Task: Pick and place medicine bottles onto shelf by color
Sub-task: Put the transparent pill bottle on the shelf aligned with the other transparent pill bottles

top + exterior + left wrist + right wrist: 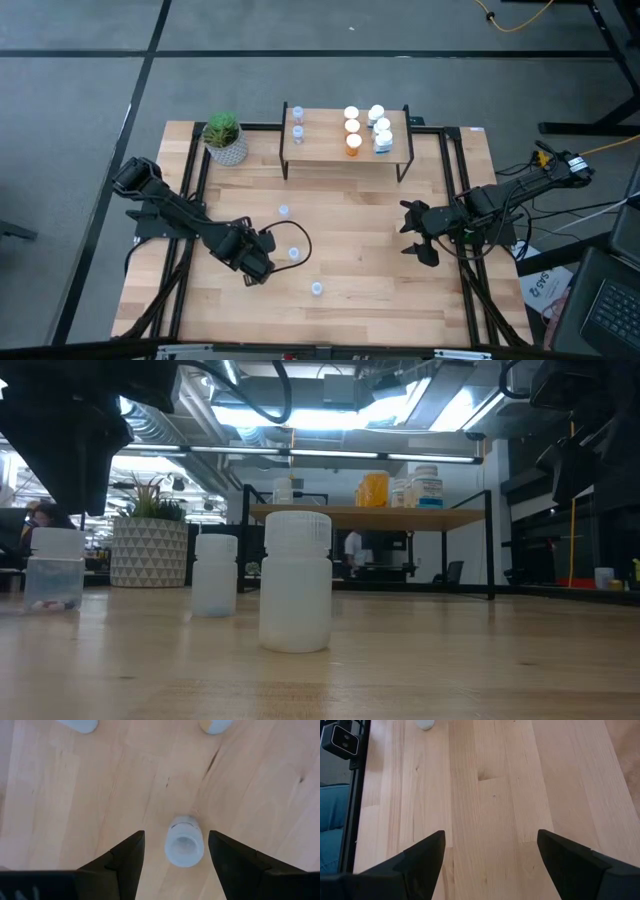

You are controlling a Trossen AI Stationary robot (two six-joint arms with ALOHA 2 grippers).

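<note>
A pale bottle (316, 289) stands nearest the table's front edge. Behind it, the left gripper (175, 851) hovers part open above the table, touching nothing. The right gripper (417, 232) hovers open and empty. Farthest, the shelf (325, 150) carries sorted bottles.

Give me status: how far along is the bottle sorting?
Mostly done: the shelf holds two pale bottles at one end, and orange and white bottles grouped at the other. In hand: nothing; the left gripper, part open, hovers above the tabletop. Left: three pale bottles on the table. The right gripper waits open.
</note>
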